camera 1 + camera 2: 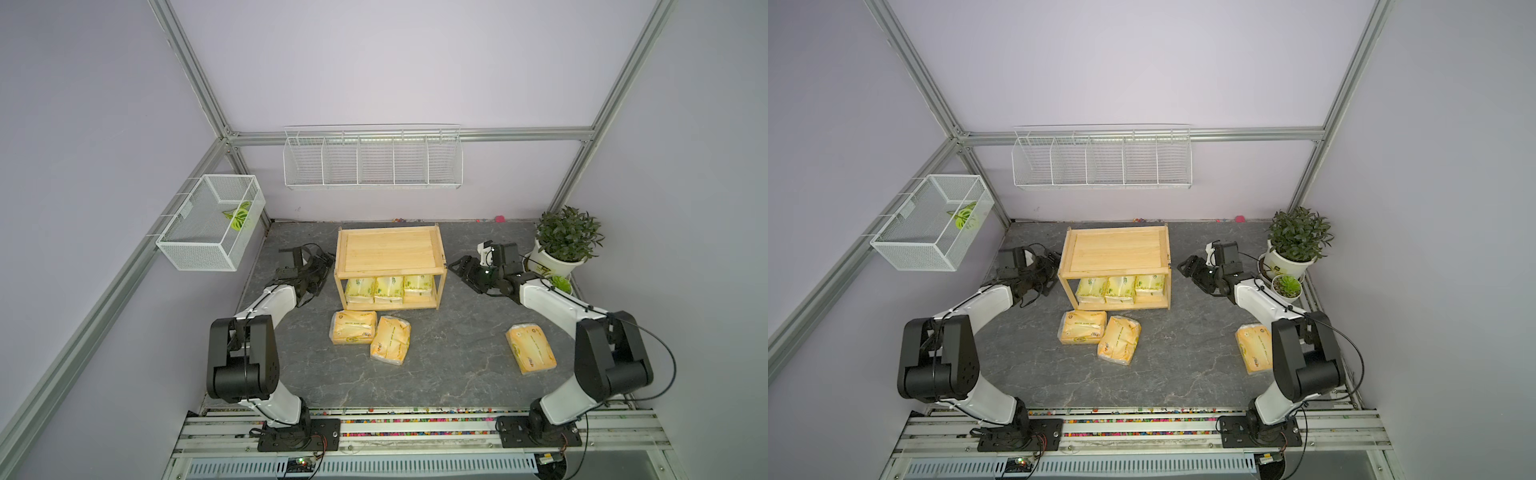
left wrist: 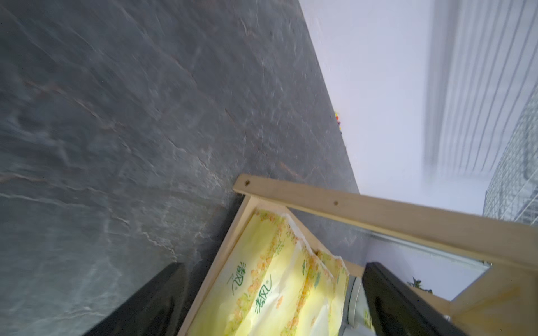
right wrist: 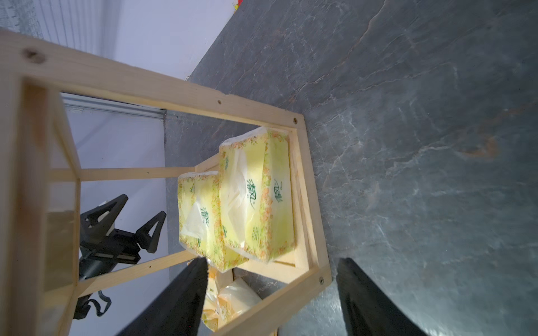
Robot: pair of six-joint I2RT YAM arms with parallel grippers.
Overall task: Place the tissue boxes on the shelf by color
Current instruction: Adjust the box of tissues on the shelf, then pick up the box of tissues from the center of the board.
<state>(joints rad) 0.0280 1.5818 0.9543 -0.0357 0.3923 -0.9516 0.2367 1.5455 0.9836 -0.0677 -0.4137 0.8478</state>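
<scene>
The light wood shelf (image 1: 390,249) (image 1: 1115,251) stands mid-table. Three pale yellow-green tissue boxes (image 1: 388,289) (image 3: 256,197) (image 2: 262,291) lie side by side on its lower board; the top board is bare. In front of it, two orange-yellow boxes (image 1: 353,327) (image 1: 390,340) touch each other, and a third (image 1: 530,348) lies to the right. My left gripper (image 1: 329,258) (image 2: 272,264) is open at the shelf's left end. My right gripper (image 1: 455,266) (image 3: 273,259) is open at the right end, its fingers just outside the shelf, holding nothing.
A white wire divided rack (image 1: 372,160) hangs on the back wall and a white mesh basket (image 1: 212,222) on the left wall. A potted plant (image 1: 561,245) and a small succulent (image 1: 561,284) stand just behind my right arm.
</scene>
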